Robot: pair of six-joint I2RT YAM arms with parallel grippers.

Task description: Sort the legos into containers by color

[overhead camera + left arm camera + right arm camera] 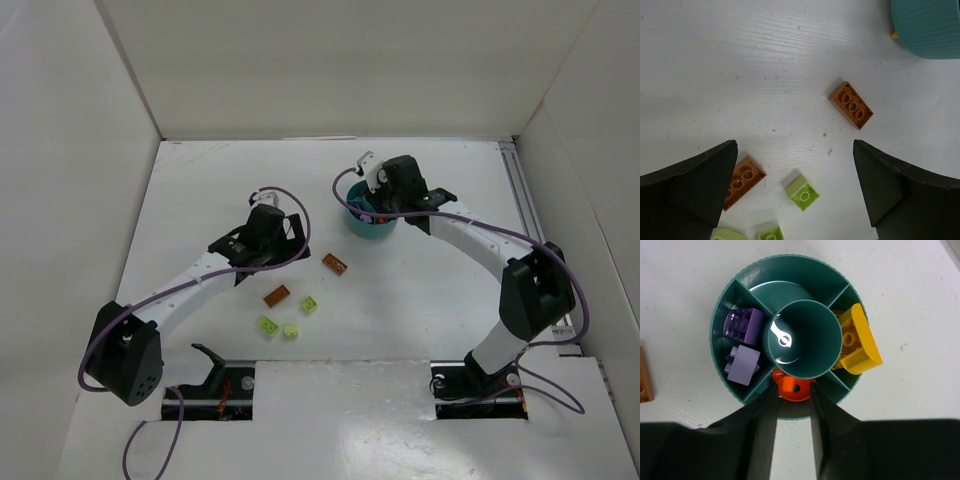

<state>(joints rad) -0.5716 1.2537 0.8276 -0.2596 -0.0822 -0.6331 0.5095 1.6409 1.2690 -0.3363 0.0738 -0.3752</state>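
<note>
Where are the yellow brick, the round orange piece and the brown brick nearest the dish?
yellow brick [863, 344]: right wrist view, curved side.
round orange piece [787, 388]: right wrist view, beside its hole.
brown brick [851, 106]: left wrist view, middle of hollow underside.

A round teal dish holds two lilac bricks in one compartment, yellow pieces jutting over the rim of the opposite one, and a round orange-red piece in a third between them. Two brown bricks and three lime-green bricks lie upside down, scattered on the white bench near it.
</note>
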